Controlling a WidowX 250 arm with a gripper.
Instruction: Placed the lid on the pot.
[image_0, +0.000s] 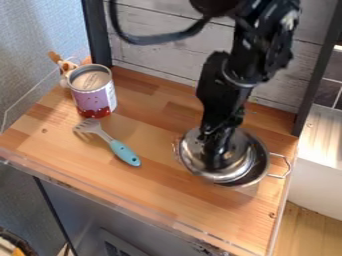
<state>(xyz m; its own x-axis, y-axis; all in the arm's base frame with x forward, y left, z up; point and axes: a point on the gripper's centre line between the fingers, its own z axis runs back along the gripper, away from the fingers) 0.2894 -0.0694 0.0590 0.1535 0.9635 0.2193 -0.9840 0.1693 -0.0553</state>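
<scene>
My pincer (217, 154) was at lid (192, 161); opening, hold: could not tell. Lid was over pot (262, 167), offset toward 10 o'clock. Off-centre release risked tipping lid into 4 o'clock gap.

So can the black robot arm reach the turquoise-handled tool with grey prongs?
Probably yes: nothing stands between the arm and the tool. But the gripper is down at the shiny round metal lid, so it may need to lift first.

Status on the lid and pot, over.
Black robot hand at the round silver lid. Lid over the silver metal pot, off-centre, a crescent uncovered at image right. Turquoise-handled slotted utensil lies well apart.
</scene>
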